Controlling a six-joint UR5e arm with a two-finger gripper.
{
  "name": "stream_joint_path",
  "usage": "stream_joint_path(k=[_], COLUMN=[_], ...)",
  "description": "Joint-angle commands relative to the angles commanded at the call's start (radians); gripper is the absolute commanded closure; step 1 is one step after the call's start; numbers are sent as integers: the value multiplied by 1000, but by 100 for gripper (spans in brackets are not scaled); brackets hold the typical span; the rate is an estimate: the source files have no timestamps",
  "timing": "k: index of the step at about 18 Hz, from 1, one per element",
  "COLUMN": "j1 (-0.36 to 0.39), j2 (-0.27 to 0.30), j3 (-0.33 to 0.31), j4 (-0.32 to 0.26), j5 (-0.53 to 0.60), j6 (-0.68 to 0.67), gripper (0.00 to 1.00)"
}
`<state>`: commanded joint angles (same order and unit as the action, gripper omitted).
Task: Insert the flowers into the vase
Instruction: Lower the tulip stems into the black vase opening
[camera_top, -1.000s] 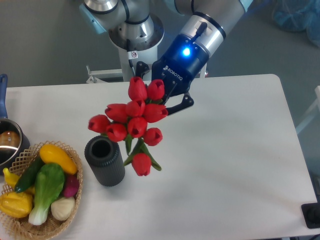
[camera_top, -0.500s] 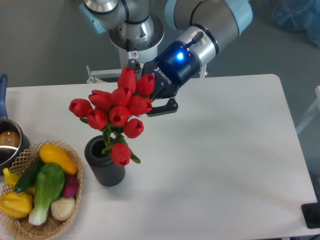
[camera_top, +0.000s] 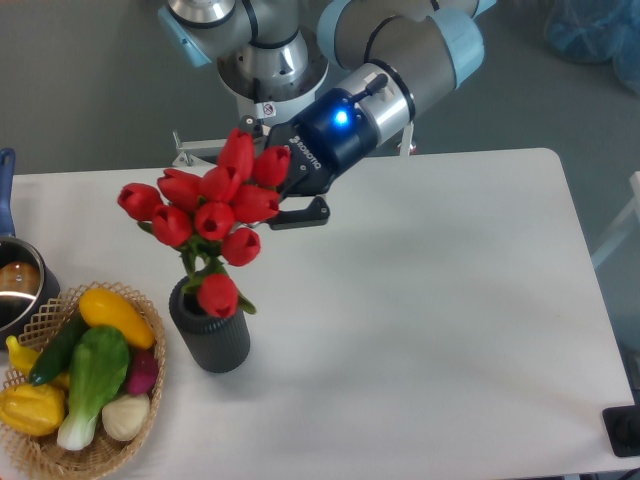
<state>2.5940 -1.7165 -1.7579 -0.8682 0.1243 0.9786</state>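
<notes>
A white table (camera_top: 420, 300) stands before a grey wall. The gripper (camera_top: 283, 196), its dark blue body marked "ROBOTIQ", pinches the flowers (camera_top: 205, 215) behind the buds. The bunch hangs tilted over the vase (camera_top: 212, 338), lowest bud at its mouth, near the left, beside a wicker basket (camera_top: 95, 452).

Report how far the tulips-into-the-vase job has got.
Done: the flowers are off the table, carried by the gripper, the bunch above the vase. In hand: the lowest bud sits at the vase's mouth; whether any stem is inside is hidden. Left: lower the bunch in and let go.
</notes>
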Motion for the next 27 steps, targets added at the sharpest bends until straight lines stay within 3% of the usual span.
stream_joint_path(k=[12,20,27], j1=[-23,-25,-38], j2=[-21,-32,-43], j3=[-11,-54,-152], j4=[0,0,6], j5=[0,18,25], j6=[46,120,238], gripper=[97,96,92])
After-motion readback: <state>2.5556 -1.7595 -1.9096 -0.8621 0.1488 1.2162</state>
